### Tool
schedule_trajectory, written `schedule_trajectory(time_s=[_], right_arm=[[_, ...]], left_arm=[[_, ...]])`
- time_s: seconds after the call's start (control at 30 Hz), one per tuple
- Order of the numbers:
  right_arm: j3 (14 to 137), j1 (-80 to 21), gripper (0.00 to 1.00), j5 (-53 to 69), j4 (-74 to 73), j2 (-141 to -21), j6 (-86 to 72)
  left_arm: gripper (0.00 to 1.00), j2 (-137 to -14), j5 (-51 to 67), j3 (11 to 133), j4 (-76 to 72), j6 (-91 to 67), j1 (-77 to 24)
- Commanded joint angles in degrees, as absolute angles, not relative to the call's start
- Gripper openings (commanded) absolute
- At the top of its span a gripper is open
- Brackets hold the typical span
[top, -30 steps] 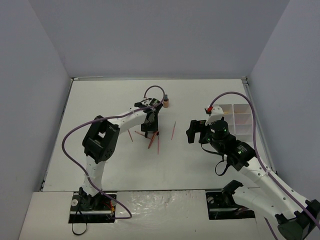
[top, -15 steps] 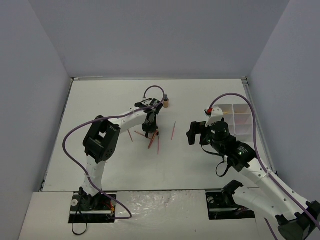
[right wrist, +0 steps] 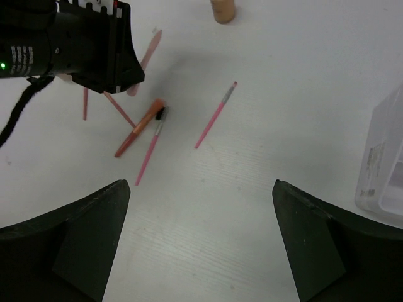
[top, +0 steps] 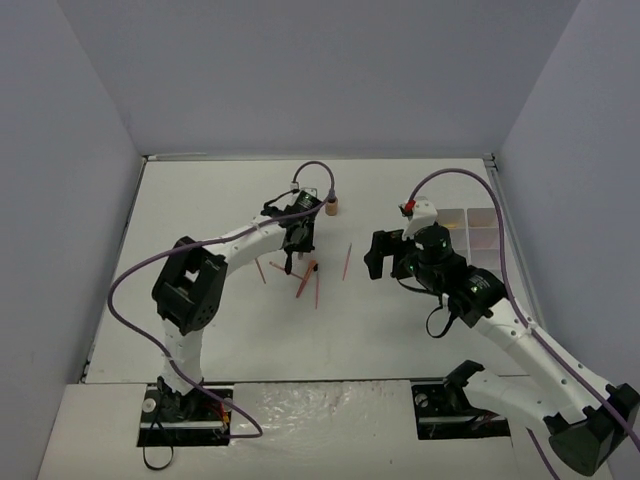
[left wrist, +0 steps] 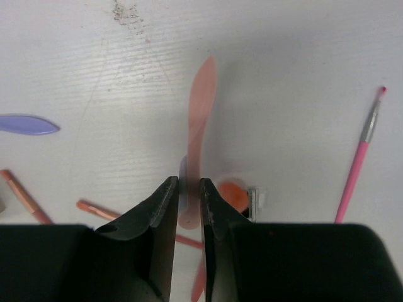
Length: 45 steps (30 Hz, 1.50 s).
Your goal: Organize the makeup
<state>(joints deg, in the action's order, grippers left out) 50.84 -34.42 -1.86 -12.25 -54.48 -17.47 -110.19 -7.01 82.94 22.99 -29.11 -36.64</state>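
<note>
My left gripper (left wrist: 189,182) is shut on a flat peach-pink stick (left wrist: 199,113), which hangs blurred above the table. From above, this gripper (top: 289,264) stands over a scatter of thin sticks (top: 308,283). Under it lie a lilac stick (left wrist: 28,124), a pink brush (left wrist: 359,160) and orange pencils (left wrist: 22,195). The right gripper (right wrist: 201,239) is open over bare table, with nothing between its fingers. Ahead of it lie two pink brushes (right wrist: 216,114) (right wrist: 148,154) and an orange-red pencil (right wrist: 138,129). A tan bottle (top: 330,206) with a dark cap stands at the back.
The white compartment tray (top: 478,235) sits at the right, its corner showing in the right wrist view (right wrist: 384,157). The left arm's black wrist (right wrist: 75,47) looms over the sticks. Grey walls close in the table on three sides.
The left jaws have closed on the peach-pink stick and the wrist has shifted slightly toward the back. The right arm has barely moved.
</note>
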Motion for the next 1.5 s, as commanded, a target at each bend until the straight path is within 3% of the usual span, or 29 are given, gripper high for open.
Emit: schedule_trajectory(time_s=[0.0,0.17,0.4,1.2,1.47], right_arm=[[59.56,-30.99,0.87,5.68,-9.39,-58.54,-20.12],[67.3,-25.53,0.78,17.64,-9.32,-65.9,-23.5],[74.19,-25.91,0.7,24.41,-6.42,-73.69,-25.5],[74.93,-28.04,0.47,23.96,-1.12,-79.98,-25.45],[73.64,-28.04,0.31,23.07,-0.79,-80.16,-24.76]], left_arm=[[0.0,-96.4,-3.82,79.54,9.46,-19.5,-36.55],[0.0,-88.09,1.9,73.87,2.16,-14.39,-37.13],[0.0,-82.96,8.64,71.37,-2.28,-11.94,-38.63],[0.0,-79.88,14.34,72.76,-4.26,-13.3,-42.73],[0.0,-79.43,14.94,72.33,-5.01,-14.15,-43.07]])
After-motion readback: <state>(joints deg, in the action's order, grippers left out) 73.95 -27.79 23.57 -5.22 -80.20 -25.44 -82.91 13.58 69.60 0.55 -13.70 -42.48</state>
